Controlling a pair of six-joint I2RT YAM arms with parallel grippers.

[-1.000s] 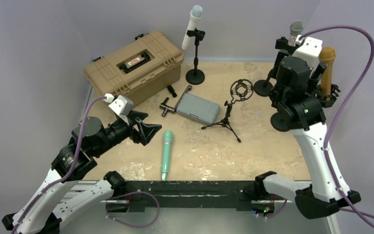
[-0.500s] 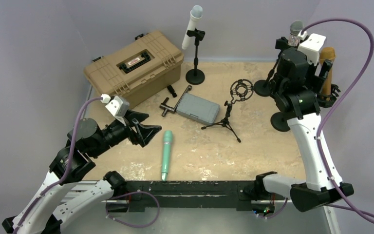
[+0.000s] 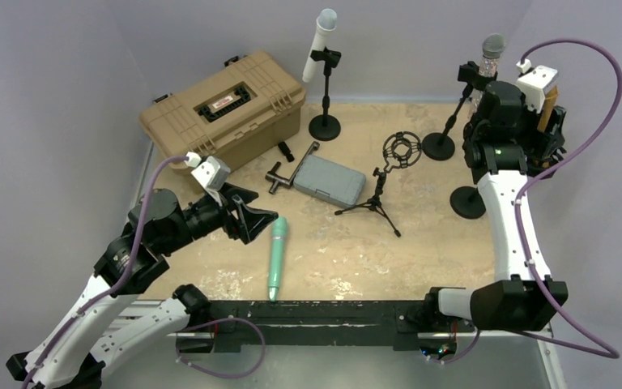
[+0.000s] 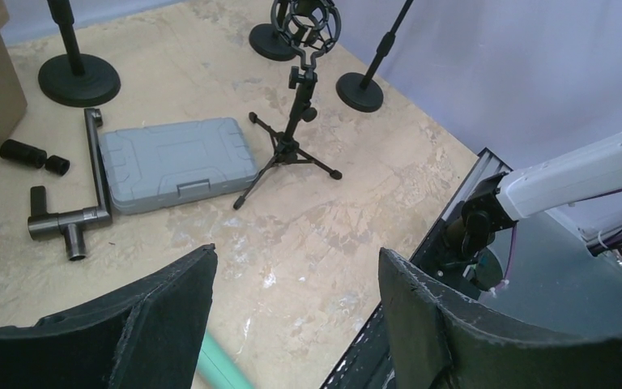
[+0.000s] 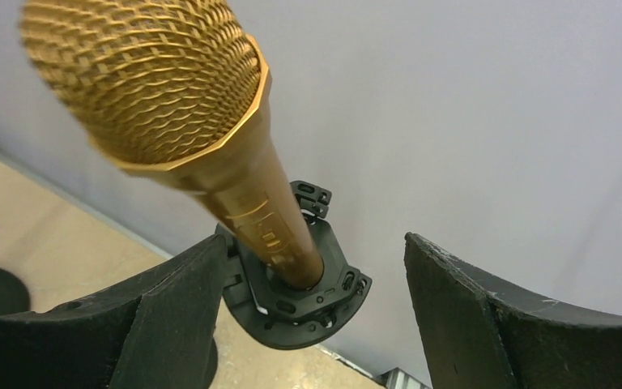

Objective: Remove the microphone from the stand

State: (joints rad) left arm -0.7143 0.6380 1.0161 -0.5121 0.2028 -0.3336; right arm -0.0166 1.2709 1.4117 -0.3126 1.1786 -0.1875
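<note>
Overhead: mottled beige tabletop [image 3: 437, 243], lavender walls [image 3: 48, 97]. Left wrist: left gripper [image 4: 296, 267] spread wide, empty, with tabletop, part of the green microphone and the table's dark edge between its fingers. Right wrist: right gripper [image 5: 316, 259] spread wide. The gold microphone [image 5: 178, 105] shows between its fingers, touching neither, seated in its black stand clip [image 5: 300, 296].

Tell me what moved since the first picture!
The right gripper swung rightward to the gold microphone and now sits open around it, not gripping. The left gripper crept slightly right. The green microphone and tan case stayed put.
</note>
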